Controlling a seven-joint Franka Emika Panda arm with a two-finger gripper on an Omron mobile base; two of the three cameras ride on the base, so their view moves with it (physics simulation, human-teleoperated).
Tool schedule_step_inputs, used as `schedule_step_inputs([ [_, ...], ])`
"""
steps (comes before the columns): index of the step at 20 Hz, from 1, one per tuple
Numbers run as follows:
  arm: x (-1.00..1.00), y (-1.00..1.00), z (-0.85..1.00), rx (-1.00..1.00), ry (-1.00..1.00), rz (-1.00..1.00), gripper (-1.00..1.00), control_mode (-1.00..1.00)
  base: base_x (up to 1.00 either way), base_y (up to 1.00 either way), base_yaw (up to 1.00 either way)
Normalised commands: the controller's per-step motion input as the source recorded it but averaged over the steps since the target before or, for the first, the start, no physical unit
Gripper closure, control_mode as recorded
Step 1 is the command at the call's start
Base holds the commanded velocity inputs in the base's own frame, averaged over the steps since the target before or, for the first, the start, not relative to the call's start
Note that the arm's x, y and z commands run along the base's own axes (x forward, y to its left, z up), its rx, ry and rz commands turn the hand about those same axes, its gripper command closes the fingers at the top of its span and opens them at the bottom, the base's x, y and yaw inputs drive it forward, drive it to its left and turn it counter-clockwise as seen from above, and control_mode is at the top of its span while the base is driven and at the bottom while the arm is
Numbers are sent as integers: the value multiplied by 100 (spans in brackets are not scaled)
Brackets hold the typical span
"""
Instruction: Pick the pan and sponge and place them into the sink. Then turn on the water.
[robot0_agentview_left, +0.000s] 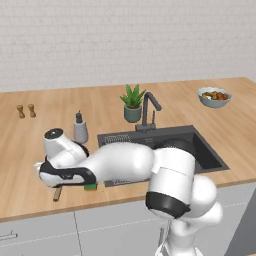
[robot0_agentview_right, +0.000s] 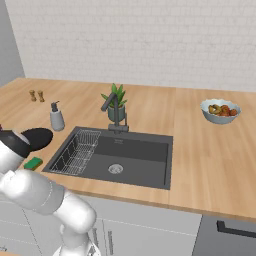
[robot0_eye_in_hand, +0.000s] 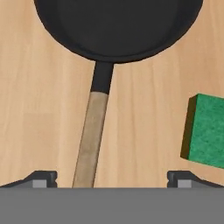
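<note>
Pincer (robot0_eye_in_hand: 111, 179) spread wide over the pan (robot0_eye_in_hand: 118, 26) handle; sponge (robot0_eye_in_hand: 205, 131) just beside the handle; soap bottle (robot0_agentview_left: 80, 129) behind the pan.

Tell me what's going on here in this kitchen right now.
A white robot arm has its end effector open over the pan's wooden handle, which runs between the two fingertips. The pan sits on the wooden counter left of the sink, and the green sponge lies beside the handle. Neither is in the sink yet, and no water runs from the faucet. It looks set to grasp the pan first.
</note>
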Motion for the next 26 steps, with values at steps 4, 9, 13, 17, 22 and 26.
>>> schedule_step_inputs([
  [4,62,41,-33,0,0,-9,-100,-100,0,0,0],
  [9,50,34,-33,0,0,-8,-100,-100,0,0,0],
  [13,8,26,-36,-3,0,-5,-100,-100,0,0,0],
  [17,-33,1,-46,-2,0,-2,-100,-100,0,0,0],
  [22,-18,-19,-46,0,-2,0,-100,-100,0,0,0],
  [26,-12,-34,-57,0,-5,0,-100,-100,0,0,0],
])
